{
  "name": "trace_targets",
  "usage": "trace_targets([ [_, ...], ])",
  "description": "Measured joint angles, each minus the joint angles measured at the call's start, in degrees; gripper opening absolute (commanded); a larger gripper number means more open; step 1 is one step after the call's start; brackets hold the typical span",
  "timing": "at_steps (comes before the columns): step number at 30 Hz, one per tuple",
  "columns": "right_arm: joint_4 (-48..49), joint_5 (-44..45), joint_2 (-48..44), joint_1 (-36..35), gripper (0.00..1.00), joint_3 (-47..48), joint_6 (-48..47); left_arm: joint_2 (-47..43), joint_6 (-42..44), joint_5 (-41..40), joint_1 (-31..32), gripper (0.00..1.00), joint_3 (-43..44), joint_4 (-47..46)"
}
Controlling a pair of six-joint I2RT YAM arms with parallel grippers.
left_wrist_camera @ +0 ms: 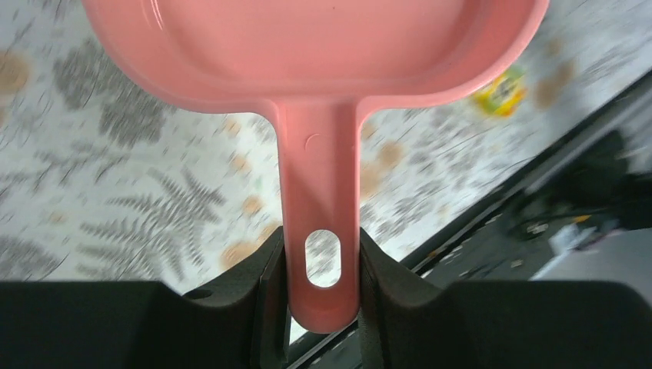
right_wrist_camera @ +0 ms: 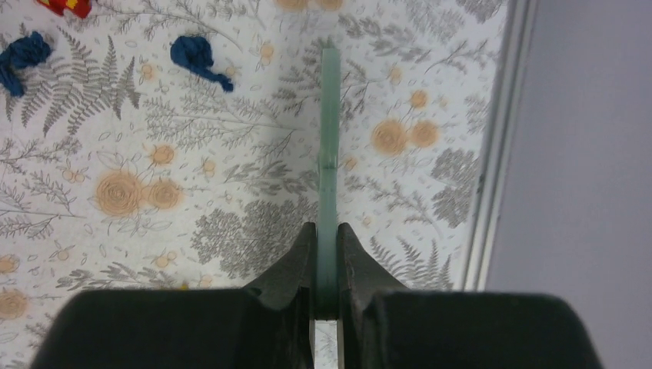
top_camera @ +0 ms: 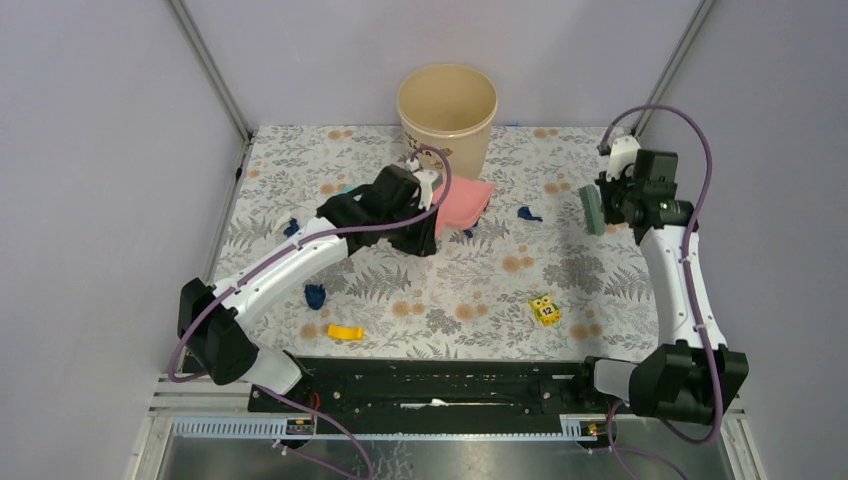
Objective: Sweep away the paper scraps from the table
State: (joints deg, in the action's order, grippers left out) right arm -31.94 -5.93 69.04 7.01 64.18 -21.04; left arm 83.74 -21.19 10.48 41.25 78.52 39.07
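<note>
Left wrist: jaws around dustpan handle (left_wrist_camera: 321,192)

So the bucket (top_camera: 447,105) sits back-middle on the worktop (top_camera: 480,290) with the dustpan (top_camera: 463,205) just in front of it, paper scraps (top_camera: 529,213) scattered to either side, brush (top_camera: 592,210) further right, toy cube (top_camera: 545,310) front-right.

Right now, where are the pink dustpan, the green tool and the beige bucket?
pink dustpan (left_wrist_camera: 319,184), left wrist view, on its handle.
green tool (right_wrist_camera: 329,115), right wrist view, on its thin edge.
beige bucket (top_camera: 462,143), top external view, on its front outer wall.
</note>
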Motion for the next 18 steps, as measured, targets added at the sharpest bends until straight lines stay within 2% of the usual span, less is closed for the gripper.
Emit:
trace_targets([
  [5, -3.78, -0.81, 5.86, 0.02, 0.00, 9.70, -3.93, 0.61, 5.03, -7.63, 2.16, 0.00, -3.45, 8.76],
  [13, -6.69, 0.61, 14.38, -2.80, 0.00, 16.74, -4.92, 6.54, 7.04, -12.02, 6.21, 0.00, -10.58, 11.41],
  [15, -6.84, 1.70, 16.52, -4.90, 0.00, 17.42, -4.85, 6.97, 6.71, -12.26, 7.56, 0.03, -12.72, 10.99],
  [18, -6.99, 2.95, 18.84, -8.35, 0.00, 17.53, -4.35, 6.84, 5.18, -12.31, 8.63, 0.16, -15.52, 8.76],
])
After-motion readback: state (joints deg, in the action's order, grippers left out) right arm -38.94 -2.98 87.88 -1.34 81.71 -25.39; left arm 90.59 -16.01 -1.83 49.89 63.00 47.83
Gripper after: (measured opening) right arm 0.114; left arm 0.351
